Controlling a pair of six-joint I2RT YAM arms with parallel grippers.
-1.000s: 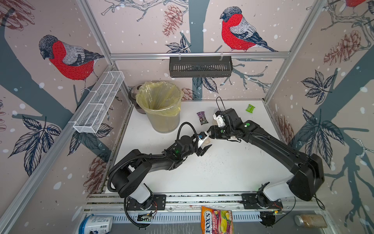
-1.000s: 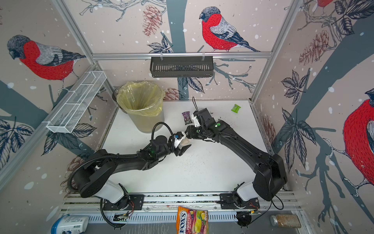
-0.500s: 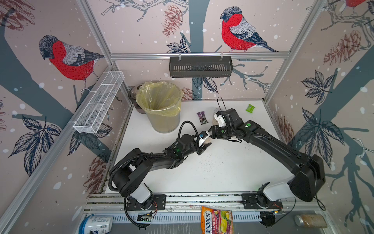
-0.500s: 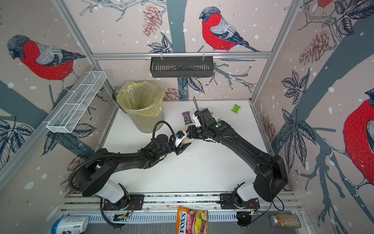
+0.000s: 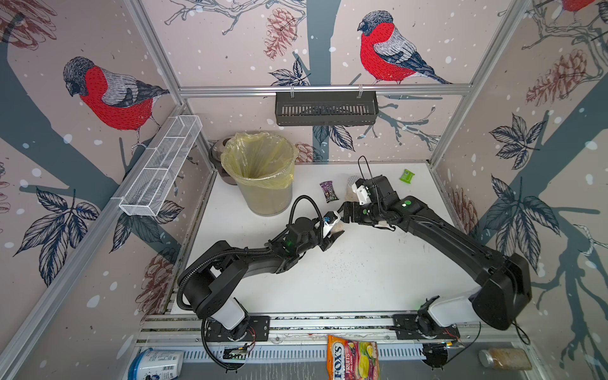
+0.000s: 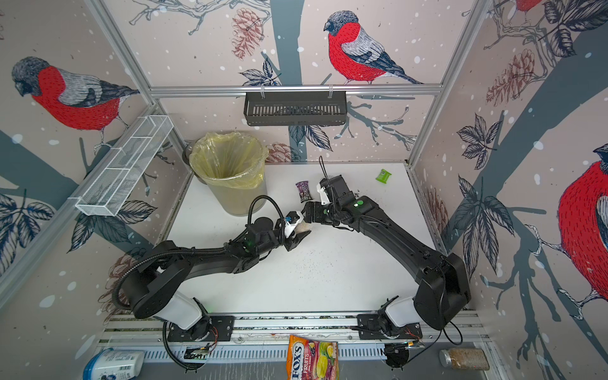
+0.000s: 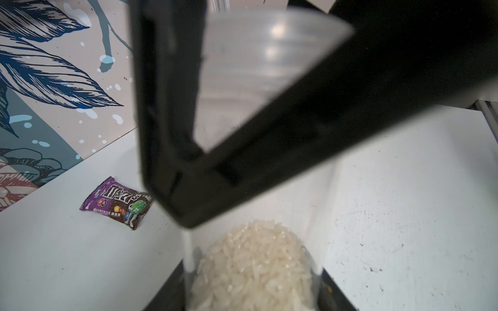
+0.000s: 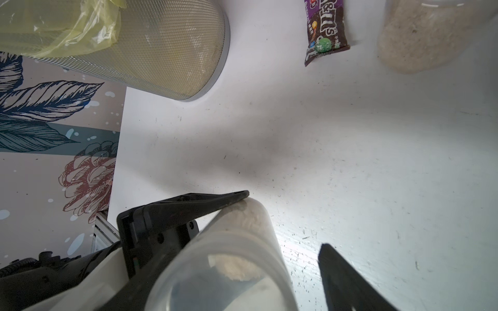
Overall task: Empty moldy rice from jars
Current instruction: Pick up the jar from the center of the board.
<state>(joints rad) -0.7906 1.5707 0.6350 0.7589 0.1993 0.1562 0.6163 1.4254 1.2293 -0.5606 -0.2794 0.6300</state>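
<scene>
A slim clear jar [image 5: 339, 226] [image 6: 304, 227] hangs tilted above the middle of the table, its lower part filled with pale moldy rice [image 7: 253, 269]. My left gripper [image 5: 333, 232] [image 6: 297, 236] [image 7: 252, 296] is shut on the jar's rice-filled end. My right gripper [image 5: 345, 214] [image 6: 307, 216] stands open around the jar's other end [image 7: 269, 53]; one of its fingers [image 8: 342, 280] shows a clear gap to the jar [image 8: 237, 258]. A wider jar [image 8: 431, 35] of beige grains, with a dotted silver lid [image 5: 353, 181], stands behind the right wrist.
A mesh bin [image 5: 263, 194] [image 8: 161, 53] lined with a yellow bag stands at the back left. A purple candy pack [image 5: 329, 191] [image 7: 118, 202] and a green packet [image 5: 407, 175] lie at the back. A white tub [image 5: 158, 363], a sweets bag [image 5: 353, 358] and a brown-filled jar [image 5: 505, 358] lie below the front rail.
My left gripper has closed onto the slim jar. My right gripper's jaws have spread wider around its other end. Both arms have hardly moved.
</scene>
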